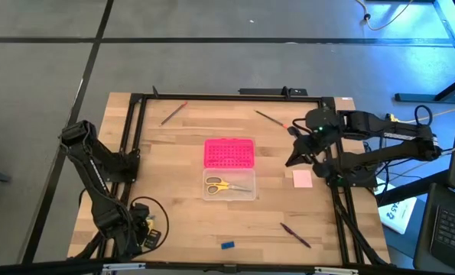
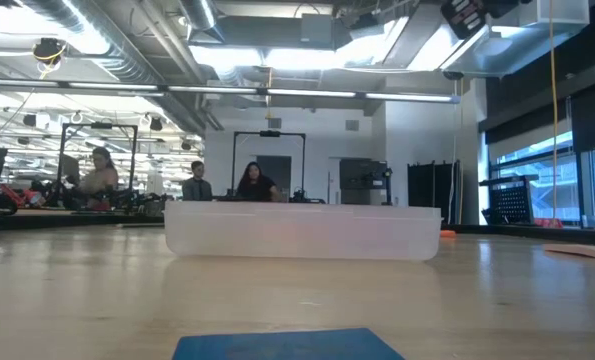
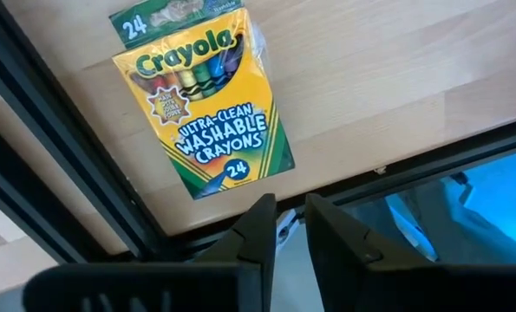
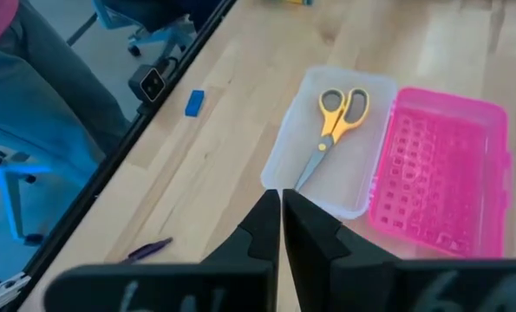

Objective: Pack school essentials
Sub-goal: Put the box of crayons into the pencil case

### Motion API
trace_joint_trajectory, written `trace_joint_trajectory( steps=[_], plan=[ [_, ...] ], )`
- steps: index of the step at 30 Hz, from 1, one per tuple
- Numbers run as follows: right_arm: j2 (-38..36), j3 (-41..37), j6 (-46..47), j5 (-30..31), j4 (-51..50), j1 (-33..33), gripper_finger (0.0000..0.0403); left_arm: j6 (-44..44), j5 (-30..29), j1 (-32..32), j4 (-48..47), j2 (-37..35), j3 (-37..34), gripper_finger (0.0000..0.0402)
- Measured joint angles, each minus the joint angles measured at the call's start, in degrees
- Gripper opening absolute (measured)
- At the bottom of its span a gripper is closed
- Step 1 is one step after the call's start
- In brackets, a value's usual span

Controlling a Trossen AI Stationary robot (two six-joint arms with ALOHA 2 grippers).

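From my station, the scissors [image 1: 220,185] already lay inside the clear box [image 1: 246,192] at mid-worktop, with the pink lid [image 1: 229,153] touching its far edge. Everything else was loose on the worktop [image 1: 173,221].

The relation I weighed was right hand to pink pad. My right hand [image 1: 297,155] hung over the right side of the worktop, fingers nearly together and holding nothing, and the pad [image 1: 302,179] lay just beside it, on the side nearer me — between the hand and the near edge. It sat flat and square, so no long axis governed the approach; I judged it the right arm's natural next pick, with the box then to its left.

A pencil [image 1: 270,118] lay beyond that hand, slanted toward the far left, another pencil [image 1: 173,113] slanted at the far left, and a third pen [image 1: 295,234] slanted near the front right. The blue eraser [image 1: 227,245] sat at the front edge.

My left hand [image 3: 289,227] waited folded at the near left corner, fingers slightly parted and empty, pointed at the crayon box [image 3: 202,97] — lying flat by the frame rail, its long axis running away from the hand.
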Motion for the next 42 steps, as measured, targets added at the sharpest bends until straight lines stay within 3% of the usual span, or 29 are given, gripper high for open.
trace_joint_trajectory(
  steps=[13,20,33,37,42],
  plan=[
    [0.69,0.0,0.02,-0.02,0.0,0.0,0.0021,-0.16,-0.25,0.02,0.02,0.0,0.0,0.0059],
    [0.69,0.0,0.04,-0.02,0.0,0.0,0.0021,-0.02,-4.09,0.04,0.0,0.0,0.0,0.0059],
    [0.69,0.0,0.04,-0.04,0.0,0.0,0.0021,-0.11,-1.84,0.17,0.0,0.0,0.0,0.0059],
    [0.67,0.0,0.04,-0.03,0.0,-0.02,0.0021,-0.07,-1.73,0.02,-0.35,0.0,0.0,0.0072],
    [0.67,0.0,0.04,-0.02,0.0,-0.01,0.0021,-0.04,-1.73,0.02,-0.55,0.0,0.0,0.0116]
  ],
)
